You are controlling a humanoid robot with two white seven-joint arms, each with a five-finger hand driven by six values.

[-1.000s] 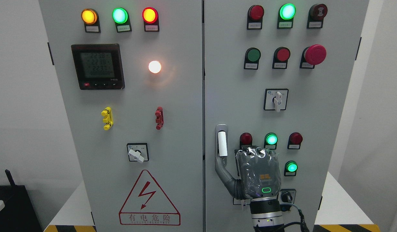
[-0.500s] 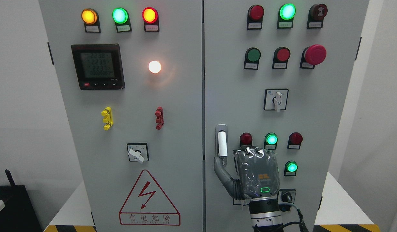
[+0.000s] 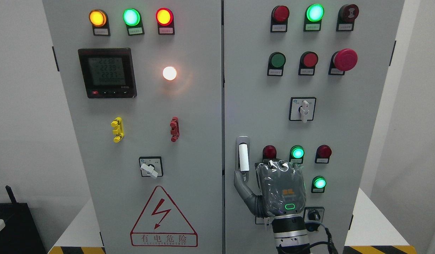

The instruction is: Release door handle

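1. The right hand (image 3: 278, 190) rises from the bottom edge right of centre, back facing the camera. Its shell is grey, glossy and wrapped in wrinkled clear film, with an orange mark and a lit green oval; the wrist below is a ribbed silver-and-black cylinder with a black cable.
2. The knuckles are curled toward the right door (image 3: 330, 106); the finger ends are hidden, so whether they press anything cannot be told. The grey jointed thumb (image 3: 243, 188) reaches up-left, and its tip touches the lower end of the door handle (image 3: 243, 155). The hand encloses nothing: the handle is not grasped.
3. Against the frames one second and half a second back, the hand has shifted slightly left and up; the thumb tip remains at the handle's foot. The handle has not moved.
4. The door handle sits at the left edge of the right door, below mid-height. It is a white smooth bar in a rounded grey metal frame, long axis vertical, flat against the panel.
5. Round indicator lamps (image 3: 297, 152), red and green, lie just right of the handle, above the knuckles.
6. The cabinet is matt light-grey sheet metal, both doors closed.
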